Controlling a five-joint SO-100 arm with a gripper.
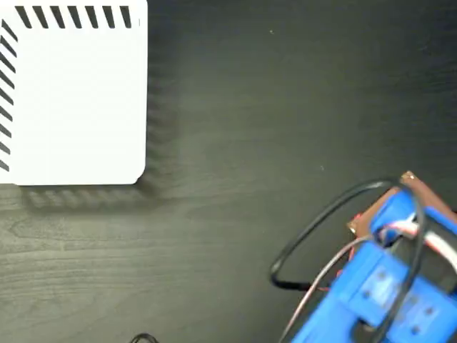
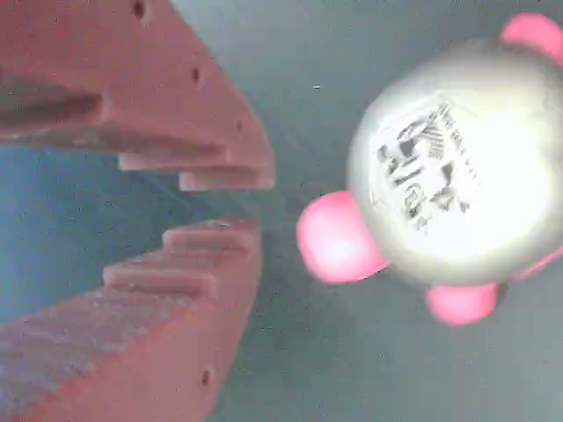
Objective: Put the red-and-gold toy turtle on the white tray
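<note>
Two stepped red fingers [image 2: 220, 176] stand a narrow gap apart in the wrist view, holding nothing; the gripper [image 2: 224, 204] is close above the dark table [image 1: 271, 107]. The turtle [image 2: 449, 176] lies just to the right of the fingertips in that view, on the table, apart from them, with its shell logo up and one coral limb or head nearest the tips. It does not show in the fixed view, where the blue arm [image 1: 385, 286] probably hides it.

The step in hand looks like the approach to the grasp, so the task is at its start. To do it well, the fingers probably need to part wider than the shell, then move forward until the dome sits between them, not merely that nearest limb. A grip on the soft red part alone could slip or let the toy swing. The shiny dome may also squirt out of a shallow pinch, so a low, centred closing seems best.

The arm sits at the lower right of the fixed view, wrist bent down, cables looping off it. The tray [image 1: 71, 107] lies well apart at upper left, bare.
</note>
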